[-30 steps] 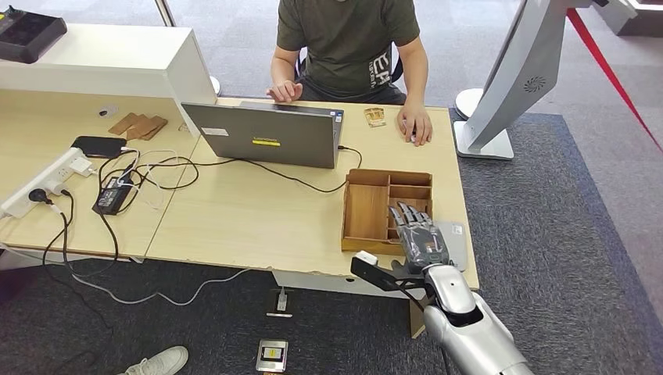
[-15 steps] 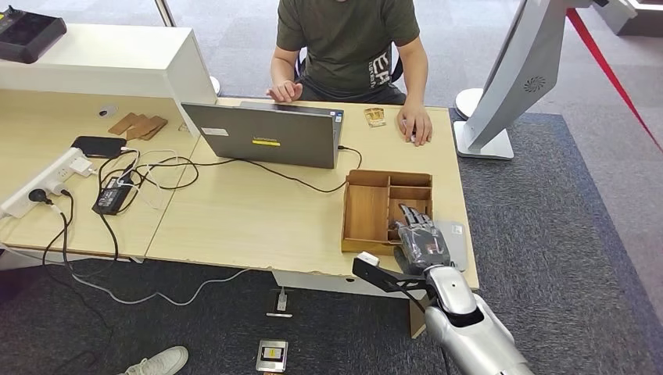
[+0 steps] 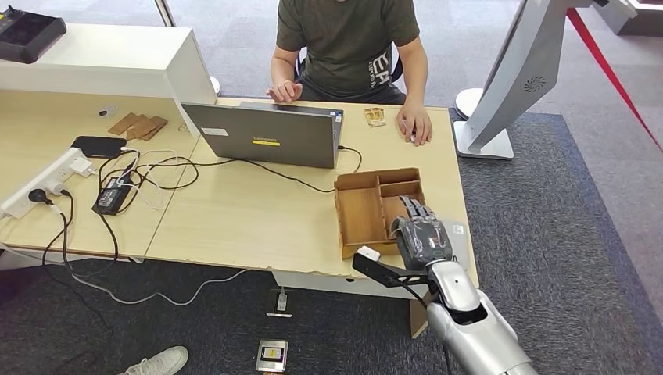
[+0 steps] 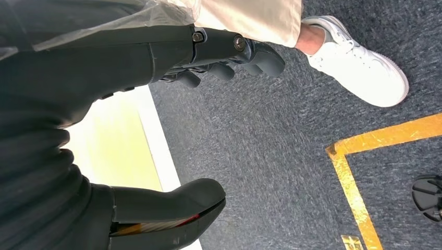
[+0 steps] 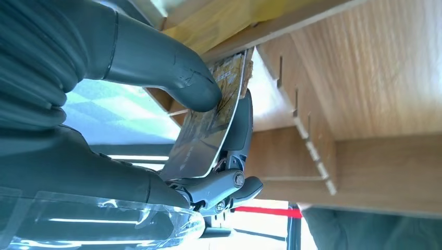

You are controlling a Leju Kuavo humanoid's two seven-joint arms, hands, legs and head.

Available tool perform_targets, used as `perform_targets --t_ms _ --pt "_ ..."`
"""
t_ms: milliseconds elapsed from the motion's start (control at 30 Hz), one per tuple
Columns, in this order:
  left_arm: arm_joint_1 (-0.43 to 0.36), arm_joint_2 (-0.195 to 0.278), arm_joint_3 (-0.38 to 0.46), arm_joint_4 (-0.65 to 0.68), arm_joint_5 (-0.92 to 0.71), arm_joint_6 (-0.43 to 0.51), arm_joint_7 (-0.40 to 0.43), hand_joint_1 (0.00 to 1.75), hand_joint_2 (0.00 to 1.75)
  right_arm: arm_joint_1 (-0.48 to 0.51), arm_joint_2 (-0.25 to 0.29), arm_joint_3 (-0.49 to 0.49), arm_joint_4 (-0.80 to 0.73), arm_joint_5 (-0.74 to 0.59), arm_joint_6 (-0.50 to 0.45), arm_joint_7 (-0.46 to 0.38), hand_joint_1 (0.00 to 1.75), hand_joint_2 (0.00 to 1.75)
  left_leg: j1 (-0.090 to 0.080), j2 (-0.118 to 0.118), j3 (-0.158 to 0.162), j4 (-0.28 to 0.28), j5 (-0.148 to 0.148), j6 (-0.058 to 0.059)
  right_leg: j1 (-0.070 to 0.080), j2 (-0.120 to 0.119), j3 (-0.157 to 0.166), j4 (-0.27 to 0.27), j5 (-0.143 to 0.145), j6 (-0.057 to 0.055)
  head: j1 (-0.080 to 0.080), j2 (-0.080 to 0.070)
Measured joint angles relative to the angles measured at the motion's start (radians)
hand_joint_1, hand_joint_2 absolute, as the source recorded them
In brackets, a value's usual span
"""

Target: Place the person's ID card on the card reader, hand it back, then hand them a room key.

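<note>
- Right wrist view: right hand (image 5: 172, 104) pinching a room key card (image 5: 208, 125), thumb (image 5: 167, 67) pressed on the printed face, dark fingers (image 5: 237, 135) backing it from behind.
- Card held just at the wooden tray (image 5: 365, 94), near a slotted divider; cannot tell whether the lower edge is clear of the compartment yet.
- Head view: right hand (image 3: 422, 234) curled over the near right end of the wooden organiser tray (image 3: 361, 212) on the desk (image 3: 250, 219); tray sitting skewed to the desk edge.
- Grey card reader pad (image 3: 461, 242) just beside the tray on its right, mostly hidden under the hand.
- A gold card (image 3: 374, 116) lying at the far edge of the desk, near the person's hand (image 3: 414, 125); likely the ID card already returned, so step in hand judged as the key handover.
- Left wrist view: left hand (image 4: 208, 57) hanging over carpet, fingers loosely apart, holding nothing.
- To do well: keep thumb pressure steady, lift straight up out of the compartment before swinging toward the person (image 3: 348, 39).
- Risk: card edge catching the divider and dragging the light tray along; thin glossy card could slip in the pinch.
- Present the card flat and high, clear of the laptop (image 3: 266, 137) lid and its cable (image 3: 297, 178).
</note>
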Motion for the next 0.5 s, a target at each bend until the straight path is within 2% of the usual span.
perform_targets --t_ms 500 --pt "0.000 0.000 0.004 0.000 -0.001 0.000 -0.001 0.00 1.75 -0.026 -0.017 -0.019 -0.169 -0.021 0.008 0.010 1.75 1.75 0.000 0.000 0.000 0.000 0.000 0.000 0.000 0.000 0.000 0.000 0.000 0.000 0.000 0.000"
